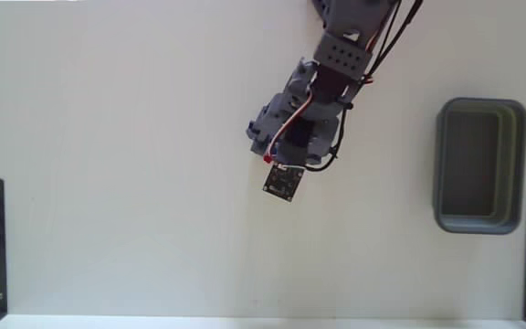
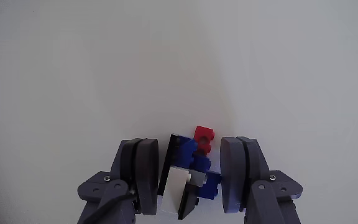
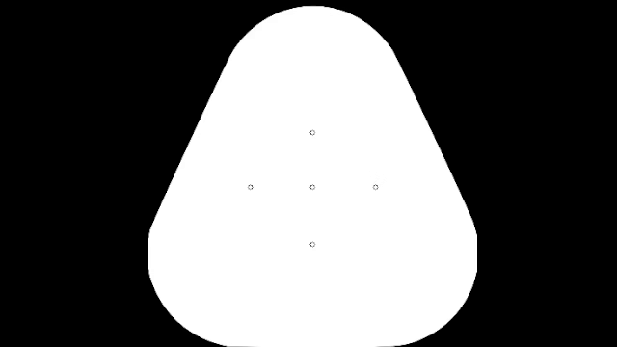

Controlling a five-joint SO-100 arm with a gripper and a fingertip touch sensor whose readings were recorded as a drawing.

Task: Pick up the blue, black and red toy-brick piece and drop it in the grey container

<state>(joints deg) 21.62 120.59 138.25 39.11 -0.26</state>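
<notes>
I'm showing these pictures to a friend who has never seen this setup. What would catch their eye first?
Most likely the blue, black and red toy-brick piece in the wrist view, the only colour there, sitting between the fingers of the gripper. In the fixed view the arm reaches down from the top edge over the white table, and the grey container sits empty at the right.

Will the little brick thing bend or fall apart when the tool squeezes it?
The brick piece looks like hard plastic, so it probably won't bend. It's several small bricks joined, so a part might pop off. It's tiny beside the tool, so likely very light, and its smooth sides could slip.
</notes>
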